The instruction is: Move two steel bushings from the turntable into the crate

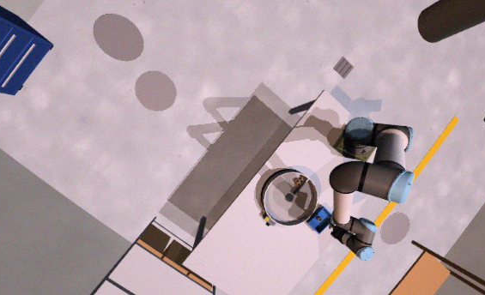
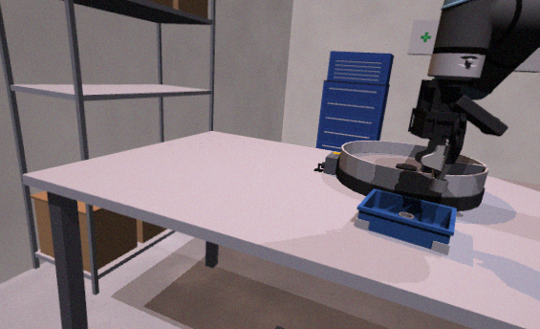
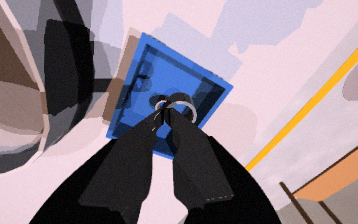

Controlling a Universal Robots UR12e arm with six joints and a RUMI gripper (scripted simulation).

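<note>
Wrist view: why is the steel bushing (image 3: pixel 189 106) hanging over the crate (image 3: pixel 145 62)?
– The gripper (image 3: pixel 166 114) is nearly fully closed, pinching the bushing's thin wall and apparently ready to drop it.

And the exterior view?
– It shows height: the bushing is above the rim, another bushing (image 2: pixel 406 214) lies inside, and the turntable (image 2: pixel 360 158) is just behind.
</note>
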